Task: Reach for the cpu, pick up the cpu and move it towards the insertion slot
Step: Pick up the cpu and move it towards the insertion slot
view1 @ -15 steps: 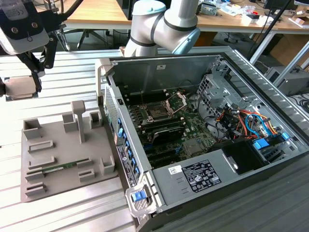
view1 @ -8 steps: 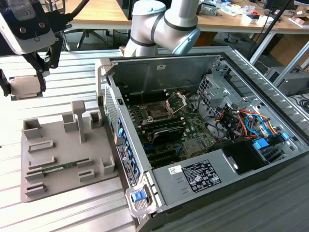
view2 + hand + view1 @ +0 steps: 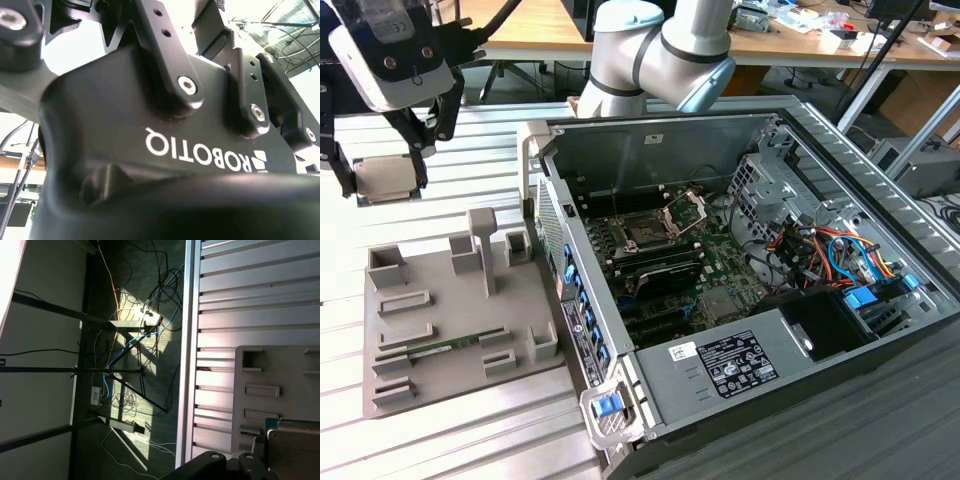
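Gripper (image 3: pixel 380 172) at the far edge of the exterior view's left, raised above the slatted aluminium table (image 3: pixel 470 140). We note its two black fingers (image 3: pixel 420 160) clamped on the cpu (image 3: pixel 388 185) from either side. The chip hangs between them, its pale beige face turned towards the camera and clear of the table. In the first wrist view the same cpu (image 3: pixel 295 455) sits close beside the black finger links, a thin green edge along one side.

Below and to the right of the gripper, the grey plastic tray (image 3: pixel 430 290) lies flat on the table. A long green memory stick (image 3: pixel 445 350) lies in one of its recesses.

Next rightwards comes the open computer case (image 3: pixel 650 150), lying on its side next to the tray. The grey-and-blue arm (image 3: pixel 660 50) rises behind the case.

Inside the case the green motherboard (image 3: pixel 720 290) is exposed. The insertion slot (image 3: pixel 645 236) is in its upper middle part: a dark square in a silver frame. The hinged load plate (image 3: pixel 686 209) is swung up and open just beside it. We record the cpu as well apart from the slot — the tray corner and the case wall lie between them.

Further right in the case, a bundle of blue and orange cables (image 3: pixel 830 245).
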`<act>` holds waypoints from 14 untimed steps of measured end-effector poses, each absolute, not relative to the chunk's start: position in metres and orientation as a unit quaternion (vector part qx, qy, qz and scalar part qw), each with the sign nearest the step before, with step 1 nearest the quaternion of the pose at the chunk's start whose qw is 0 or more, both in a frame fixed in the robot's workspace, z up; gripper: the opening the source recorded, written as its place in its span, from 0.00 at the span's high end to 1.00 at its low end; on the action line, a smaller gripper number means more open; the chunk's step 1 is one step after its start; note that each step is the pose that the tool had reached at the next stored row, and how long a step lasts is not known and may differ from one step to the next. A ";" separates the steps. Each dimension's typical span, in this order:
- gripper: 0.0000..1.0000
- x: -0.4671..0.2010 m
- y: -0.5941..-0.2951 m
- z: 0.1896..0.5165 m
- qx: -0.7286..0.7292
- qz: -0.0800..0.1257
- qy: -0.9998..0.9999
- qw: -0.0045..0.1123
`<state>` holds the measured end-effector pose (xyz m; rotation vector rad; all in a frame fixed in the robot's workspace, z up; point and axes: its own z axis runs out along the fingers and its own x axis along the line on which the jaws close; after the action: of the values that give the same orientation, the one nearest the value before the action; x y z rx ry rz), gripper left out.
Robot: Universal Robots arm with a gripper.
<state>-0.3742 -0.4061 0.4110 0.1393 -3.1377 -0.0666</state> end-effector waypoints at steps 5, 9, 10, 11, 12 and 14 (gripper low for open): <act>0.45 -0.369 -0.406 0.411 0.044 -0.021 -0.999 0.000; 0.45 -0.365 -0.406 0.411 0.044 -0.021 -0.999 0.000; 0.45 -0.364 -0.406 0.411 0.044 -0.021 -0.999 0.000; 0.45 -0.363 -0.406 0.411 0.044 -0.021 -0.999 0.000; 0.45 -0.361 -0.406 0.411 0.044 -0.021 -0.999 0.000; 0.45 -0.360 -0.406 0.411 0.044 -0.021 -0.999 0.000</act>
<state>-0.3597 -0.4062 0.4110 0.1394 -3.1377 -0.0665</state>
